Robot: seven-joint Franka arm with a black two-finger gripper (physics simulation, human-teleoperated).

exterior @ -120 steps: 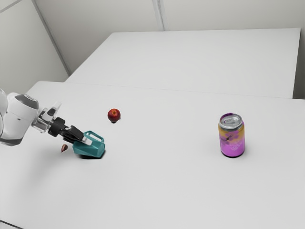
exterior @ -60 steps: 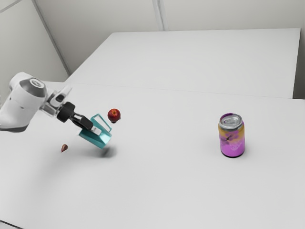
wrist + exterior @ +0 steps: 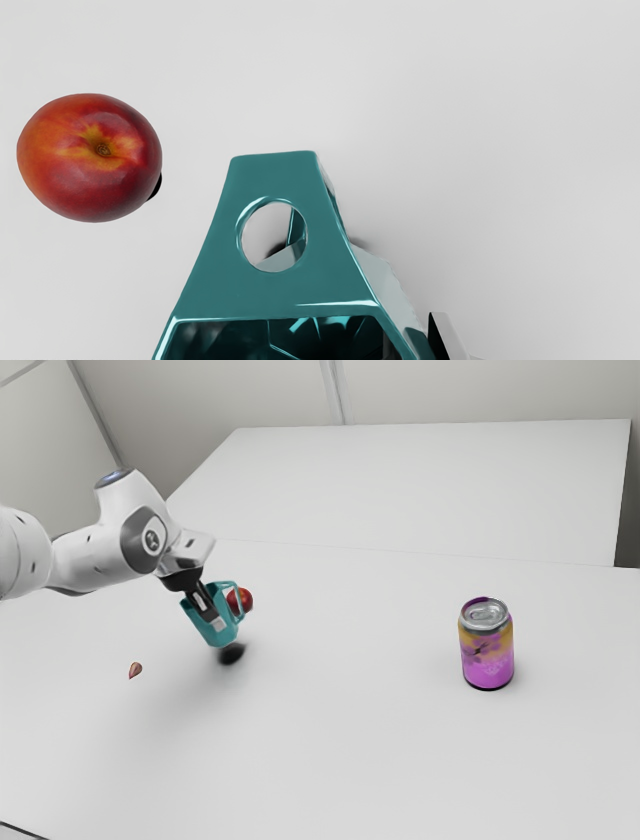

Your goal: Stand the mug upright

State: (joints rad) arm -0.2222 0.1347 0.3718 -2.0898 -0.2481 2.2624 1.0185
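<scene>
Grasping the mug [image 3: 272, 292] in the end effector [image 3: 218, 624]; holding it just above the surface [image 3: 350, 710], leaning, mouth up toward the exterior view's left, base down toward its right; probably needing to swing the long axis vertical before lowering.

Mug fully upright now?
No, the mug is tilted, its base slanting down toward the exterior view's right.

The glossy teal, faceted mug [image 3: 272, 292], its broad handle plate pierced by a round hole, hangs tilted, mouth upward, in the gripper [image 3: 215, 622], above the white desk [image 3: 350, 740].
</scene>
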